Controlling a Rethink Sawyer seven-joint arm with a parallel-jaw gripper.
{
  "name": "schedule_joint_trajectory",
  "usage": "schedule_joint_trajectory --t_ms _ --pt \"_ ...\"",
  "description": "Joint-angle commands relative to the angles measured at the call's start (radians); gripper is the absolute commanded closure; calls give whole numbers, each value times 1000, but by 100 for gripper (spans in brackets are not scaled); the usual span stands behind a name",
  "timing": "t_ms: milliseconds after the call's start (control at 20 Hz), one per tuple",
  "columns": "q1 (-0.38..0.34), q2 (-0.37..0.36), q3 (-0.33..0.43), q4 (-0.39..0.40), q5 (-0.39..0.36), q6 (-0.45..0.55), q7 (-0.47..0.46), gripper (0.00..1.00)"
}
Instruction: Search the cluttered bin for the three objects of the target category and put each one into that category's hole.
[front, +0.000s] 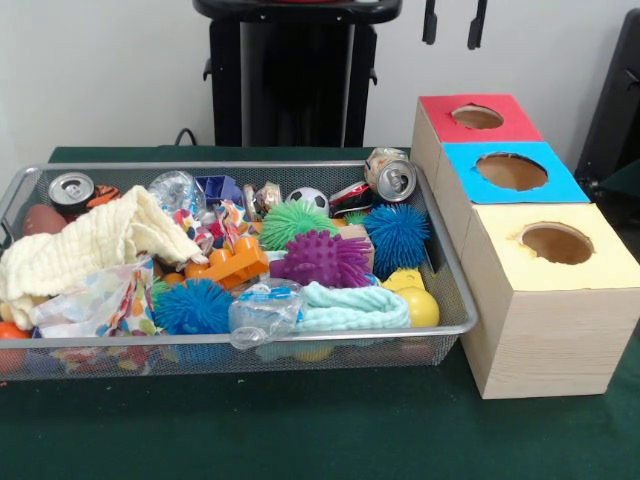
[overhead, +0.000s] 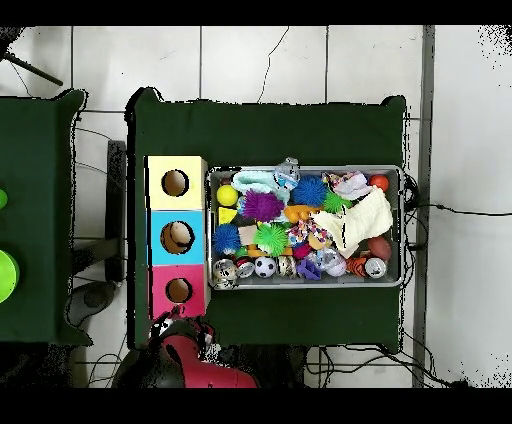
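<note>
Boxes (front: 520, 190) number three beside one cluttered bin (front: 455, 300).

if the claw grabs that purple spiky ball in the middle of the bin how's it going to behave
The purple spiky ball looks soft and light, so its thin spikes would probably bend and slip in a grip. Being round, it may roll if nudged, though the orange block and teal rope packed beside it in the cluttered bin should limit that.

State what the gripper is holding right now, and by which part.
Nothing is held. The gripper hangs drawn back at the top edge of the front view, its two fingertips apart with nothing between them, well above the wire bin.
</note>
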Motion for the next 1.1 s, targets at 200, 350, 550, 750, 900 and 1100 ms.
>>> schedule_joint_trajectory --t_ms 200,350,550,750,900,1100 --pt "-22 5 80 15 40 -46 188 0" --pt "-22 7 82 13 40 -46 186 0" --pt "-30 6 92 19 42 -54 185 0" --pt "-36 6 100 23 43 -60 185 0" --pt "-36 5 101 22 43 -58 185 0" --pt "-39 5 104 22 43 -58 185 0"
